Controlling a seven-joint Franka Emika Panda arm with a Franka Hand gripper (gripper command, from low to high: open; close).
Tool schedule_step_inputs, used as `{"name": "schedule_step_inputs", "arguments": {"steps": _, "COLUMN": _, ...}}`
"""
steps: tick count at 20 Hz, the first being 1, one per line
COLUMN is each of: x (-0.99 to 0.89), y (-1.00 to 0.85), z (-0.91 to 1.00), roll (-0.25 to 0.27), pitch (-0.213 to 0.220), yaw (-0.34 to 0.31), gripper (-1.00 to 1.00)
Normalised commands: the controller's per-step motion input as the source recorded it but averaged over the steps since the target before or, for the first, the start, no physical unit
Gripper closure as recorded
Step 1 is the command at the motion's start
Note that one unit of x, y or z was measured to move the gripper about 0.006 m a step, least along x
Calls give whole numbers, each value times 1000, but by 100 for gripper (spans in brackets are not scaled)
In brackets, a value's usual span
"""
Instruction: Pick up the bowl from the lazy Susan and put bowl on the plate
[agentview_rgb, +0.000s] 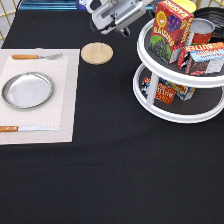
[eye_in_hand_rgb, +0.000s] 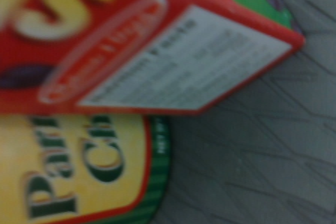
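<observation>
The lazy Susan (agentview_rgb: 172, 114) stands at the exterior view's right, white with two dark grey tiers. The black bowl (agentview_rgb: 218, 15) sits at the back of its top tier, mostly hidden behind a red-labelled tin can (agentview_rgb: 201, 31). The silver plate (agentview_rgb: 27, 90) lies empty on a pale placemat (agentview_rgb: 67, 100) at the exterior view's left. My gripper (agentview_rgb: 121, 26) hangs at the exterior view's top, just left of the top tier and apart from the bowl. It holds nothing that I can see. The wrist view shows the grey shelf surface (eye_in_hand_rgb: 255, 150), not the bowl.
A red raisin box (agentview_rgb: 169, 27) and a butter box (agentview_rgb: 202, 55) stand on the top tier, with packets (agentview_rgb: 167, 91) on the lower tier. A wooden coaster (agentview_rgb: 97, 53) lies near the gripper. A fork (agentview_rgb: 35, 56) and a knife (agentview_rgb: 25, 128) flank the plate. The wrist view shows a red box (eye_in_hand_rgb: 150, 55) and a yellow-green container (eye_in_hand_rgb: 82, 165).
</observation>
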Motion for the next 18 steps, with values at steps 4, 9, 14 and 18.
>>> {"name": "schedule_step_inputs", "arguments": {"steps": 4, "x": 143, "y": 76, "z": -126, "roll": 91, "pitch": 0, "yaw": 6, "gripper": -100}}
{"name": "schedule_step_inputs", "arguments": {"steps": 9, "x": 223, "y": 94, "z": -163, "roll": 78, "pitch": 1, "yaw": 0, "gripper": -100}}
{"name": "schedule_step_inputs", "arguments": {"steps": 14, "x": 181, "y": 7, "z": -145, "roll": 68, "pitch": 0, "yaw": 0, "gripper": -100}}
{"name": "schedule_step_inputs", "arguments": {"steps": 18, "x": 102, "y": -99, "z": -33, "roll": 49, "pitch": -15, "yaw": -5, "gripper": -100}}
